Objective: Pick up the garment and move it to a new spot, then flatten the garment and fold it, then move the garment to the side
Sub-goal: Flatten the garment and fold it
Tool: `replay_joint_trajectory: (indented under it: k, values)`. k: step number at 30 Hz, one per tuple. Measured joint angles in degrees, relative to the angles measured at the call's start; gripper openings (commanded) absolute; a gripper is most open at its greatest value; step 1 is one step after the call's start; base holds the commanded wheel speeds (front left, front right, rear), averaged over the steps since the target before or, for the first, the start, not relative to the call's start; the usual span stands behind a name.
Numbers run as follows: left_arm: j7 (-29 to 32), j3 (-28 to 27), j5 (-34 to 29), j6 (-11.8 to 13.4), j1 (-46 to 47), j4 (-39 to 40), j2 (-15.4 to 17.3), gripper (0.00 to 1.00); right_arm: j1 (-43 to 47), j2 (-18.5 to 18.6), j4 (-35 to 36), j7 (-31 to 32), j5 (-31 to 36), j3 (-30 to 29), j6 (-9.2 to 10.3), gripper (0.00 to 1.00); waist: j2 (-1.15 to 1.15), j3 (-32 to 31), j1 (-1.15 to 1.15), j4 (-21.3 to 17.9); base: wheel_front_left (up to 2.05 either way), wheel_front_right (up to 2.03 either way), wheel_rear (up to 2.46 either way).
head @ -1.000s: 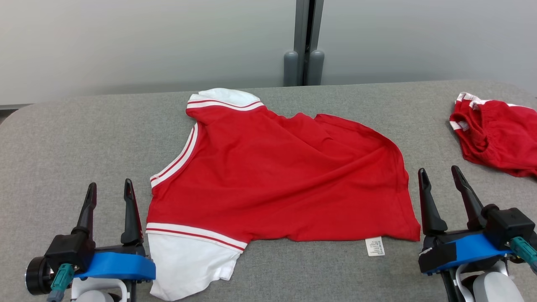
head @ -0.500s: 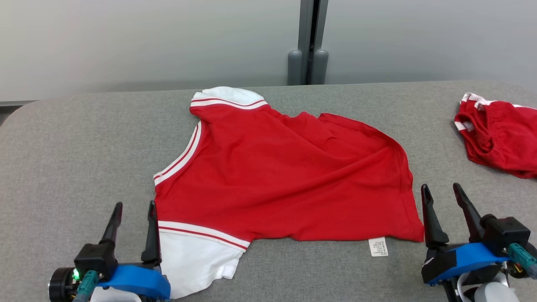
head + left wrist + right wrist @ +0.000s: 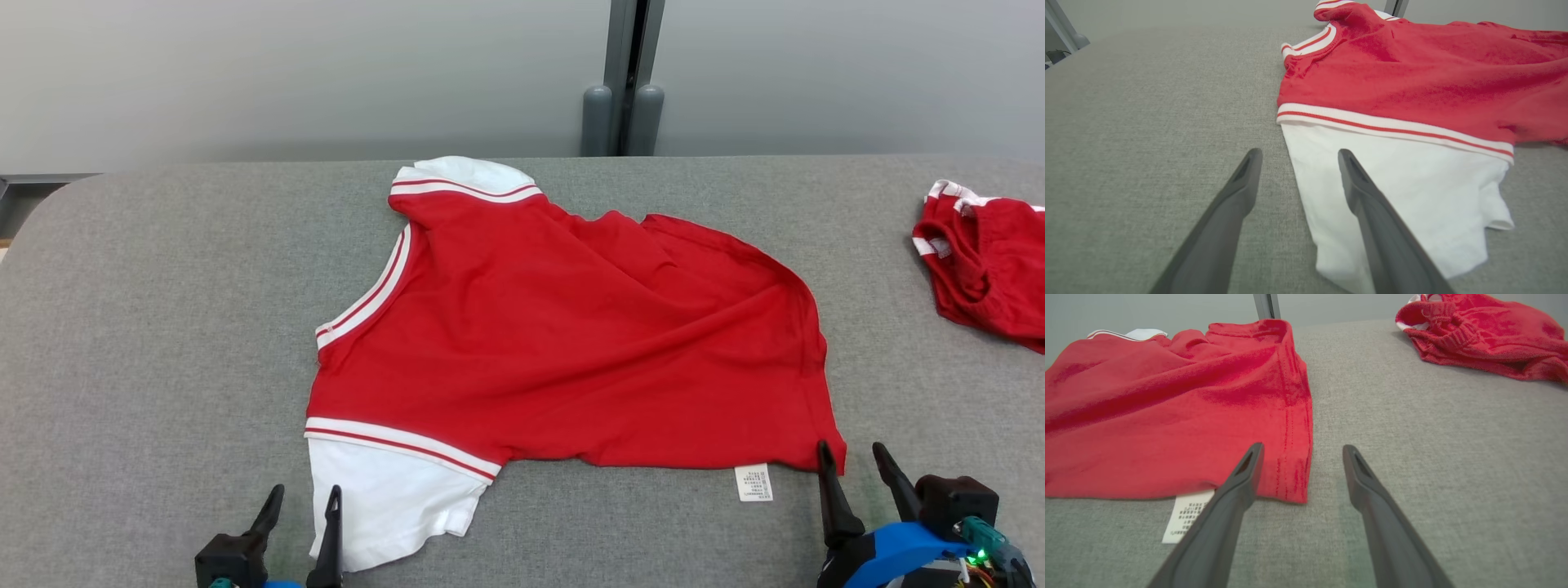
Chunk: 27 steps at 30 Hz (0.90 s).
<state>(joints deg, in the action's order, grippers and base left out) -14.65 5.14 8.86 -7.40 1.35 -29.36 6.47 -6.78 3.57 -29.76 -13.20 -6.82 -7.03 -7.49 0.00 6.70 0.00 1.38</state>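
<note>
the shirt (image 3: 563, 343) lies spread on the table (image 3: 163, 327), left gripper (image 3: 305, 495) and right gripper (image 3: 850, 456) both open and empty by its 2 near corners; probably flattening, next pinching those corners.

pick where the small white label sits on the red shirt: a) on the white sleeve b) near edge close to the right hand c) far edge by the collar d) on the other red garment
b, the label pokes out from under the near hem of the red shirt, just left of the open right hand.
</note>
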Motion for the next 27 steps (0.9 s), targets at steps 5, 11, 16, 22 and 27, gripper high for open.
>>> replay_joint_trajectory:
  k: [5,11,16,22,27]
  values:
    - [0.0,2.9,2.4,0.0,0.0,-3.3,0.7,1.00,-2.5,0.1,-5.9,-1.1,-0.4,0.6,0.00,1.00,0.00,0.7,0.00,0.4,0.00,0.00,0.00]
    - [-0.1,4.8,4.2,0.0,0.3,-5.2,0.9,1.00,-4.6,0.2,-9.5,-1.5,-0.4,1.1,0.00,1.00,0.00,1.1,0.00,0.5,0.00,0.00,0.00]
    - [0.1,8.9,7.8,0.0,0.7,-5.2,1.1,1.00,-6.3,0.6,-12.7,-1.8,-0.7,1.4,0.00,1.00,0.00,1.3,0.00,0.6,0.00,0.00,0.00]
    - [1.5,11.9,9.7,0.0,1.1,-5.5,1.9,0.40,-7.8,1.0,-15.8,-2.0,-1.4,2.3,0.00,0.44,0.00,1.1,-0.01,0.9,0.00,0.00,0.00]
    - [1.5,12.9,10.6,0.0,1.5,-6.0,2.0,0.00,-8.1,1.0,-16.0,-2.0,-2.3,3.5,0.00,0.00,0.00,0.9,0.00,0.9,0.00,0.00,0.00]
